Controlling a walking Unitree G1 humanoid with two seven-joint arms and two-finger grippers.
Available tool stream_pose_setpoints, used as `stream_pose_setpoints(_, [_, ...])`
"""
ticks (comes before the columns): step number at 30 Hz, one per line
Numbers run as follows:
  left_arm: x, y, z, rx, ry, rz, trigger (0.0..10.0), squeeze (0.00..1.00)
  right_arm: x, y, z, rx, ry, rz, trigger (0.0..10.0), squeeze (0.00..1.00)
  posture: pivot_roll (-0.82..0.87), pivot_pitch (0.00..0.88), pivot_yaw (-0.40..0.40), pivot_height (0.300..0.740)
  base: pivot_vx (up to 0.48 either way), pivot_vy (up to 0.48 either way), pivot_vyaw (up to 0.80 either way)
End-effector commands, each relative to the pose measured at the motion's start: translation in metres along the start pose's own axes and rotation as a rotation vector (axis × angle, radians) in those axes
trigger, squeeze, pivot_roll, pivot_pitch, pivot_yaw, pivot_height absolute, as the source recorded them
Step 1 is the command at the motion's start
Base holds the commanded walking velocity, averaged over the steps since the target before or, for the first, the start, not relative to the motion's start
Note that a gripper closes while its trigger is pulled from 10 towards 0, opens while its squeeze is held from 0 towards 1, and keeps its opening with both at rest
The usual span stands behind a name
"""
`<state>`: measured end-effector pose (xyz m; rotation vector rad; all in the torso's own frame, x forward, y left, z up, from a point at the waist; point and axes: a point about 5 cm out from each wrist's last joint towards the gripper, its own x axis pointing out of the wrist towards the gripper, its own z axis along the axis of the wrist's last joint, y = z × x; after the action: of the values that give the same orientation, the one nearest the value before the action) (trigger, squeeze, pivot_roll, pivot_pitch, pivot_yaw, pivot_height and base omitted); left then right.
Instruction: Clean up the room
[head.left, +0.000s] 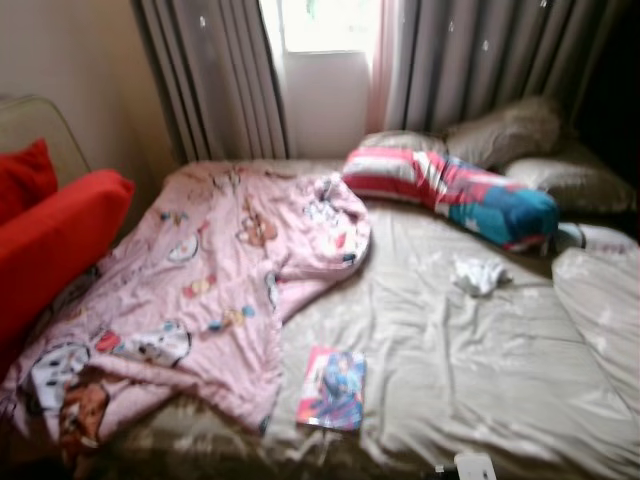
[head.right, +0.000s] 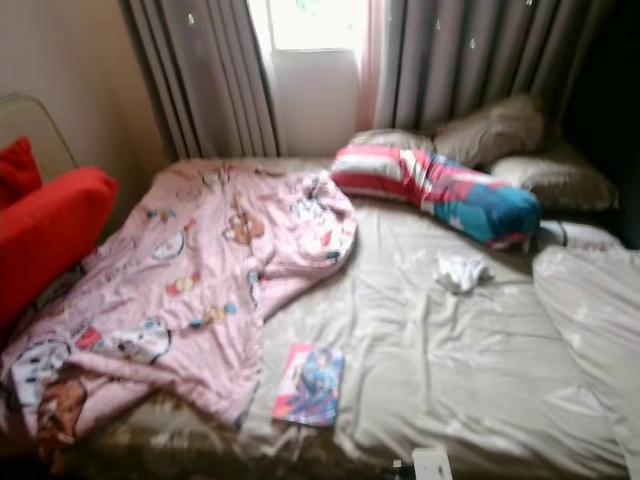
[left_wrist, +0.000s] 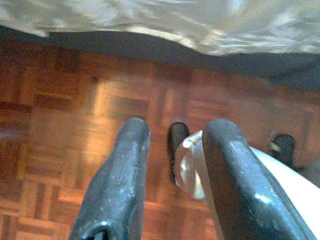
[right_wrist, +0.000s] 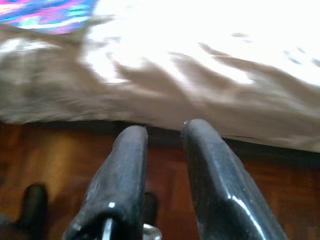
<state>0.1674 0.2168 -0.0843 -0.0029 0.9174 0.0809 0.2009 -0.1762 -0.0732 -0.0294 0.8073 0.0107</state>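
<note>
A big bed (head.left: 470, 380) with a tan sheet stands in front of the robot. By the bed's left edge sits a red cushion (head.left: 50, 240). A pink blanket (head.left: 190, 290) with cartoon animals lies crumpled over the left half of the bed, from the far edge down to the near left corner. Just beside the blanket, close to the near edge, a small colourful book (head.left: 333, 389) lies flat on the sheet. At the far edge, under the grey curtains (head.left: 460, 60), a long striped pillow (head.left: 450, 190) in red, white and blue lies across the bed, with grey pillows (head.left: 520, 140) behind it near the far right corner. A little white cloth (head.left: 480, 275) sits scrunched on the sheet in front of the striped pillow.

The left gripper (left_wrist: 172, 137) hangs low over the wooden floor (left_wrist: 60, 125), next to the bed's near edge. Its two black fingers have a gap between them and nothing is in it. The right gripper (right_wrist: 165, 132) also hangs low by the near edge, its fingers a little apart and holding nothing
</note>
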Motion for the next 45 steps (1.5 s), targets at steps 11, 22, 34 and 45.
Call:
stream_pose_setpoints(11, [0.002, -0.005, 0.009, -0.004, -0.034, 0.008, 10.0, 0.00, 0.004, 0.009, 0.015, 0.000, -0.053, 0.033, 10.0, 0.00, -0.02, 0.042, 0.036, 0.740, 0.000, 0.107, 0.00])
stream_pose_setpoints(22, [0.005, -0.009, 0.026, -0.004, -0.111, -0.021, 10.0, 0.00, 0.006, 0.015, 0.030, 0.023, -0.130, 0.040, 10.0, 0.00, -0.02, 0.065, 0.052, 0.740, 0.000, 0.000, 0.00])
stream_pose_setpoints(34, [0.007, -0.015, 0.027, -0.032, -0.085, -0.036, 10.0, 0.00, 0.007, 0.017, 0.030, 0.014, -0.103, 0.039, 10.0, 0.89, -0.02, 0.056, 0.052, 0.740, 0.000, 0.000, 0.00])
stream_pose_setpoints(45, [0.005, -0.016, 0.020, -0.008, -0.073, -0.047, 10.0, 1.00, 0.005, 0.015, 0.019, 0.023, -0.073, 0.018, 10.0, 1.00, -0.02, 0.053, 0.055, 0.740, 0.000, 0.000, 0.00])
